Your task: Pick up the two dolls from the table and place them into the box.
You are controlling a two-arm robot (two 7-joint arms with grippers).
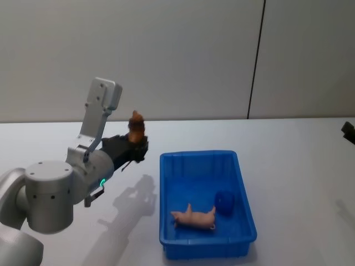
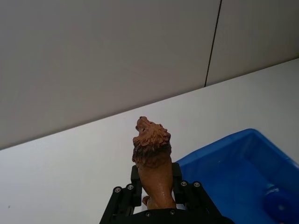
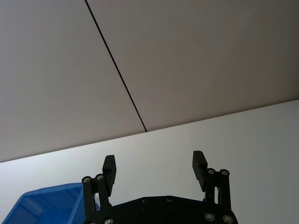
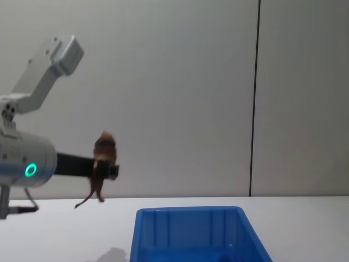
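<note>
Two dolls (image 1: 194, 217) in box (image 1: 244, 194)

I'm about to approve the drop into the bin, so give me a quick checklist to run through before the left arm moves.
1. Left end effector shut on the lion figure: ok.
2. Figure lifted off the table: ok.
3. Figure over the blue bin: not ok, it is left of the rim.
4. Room left in the bin beside the pink pig and the blue figure: ok.
5. Right end effector open, away from the bin: ok.
</note>
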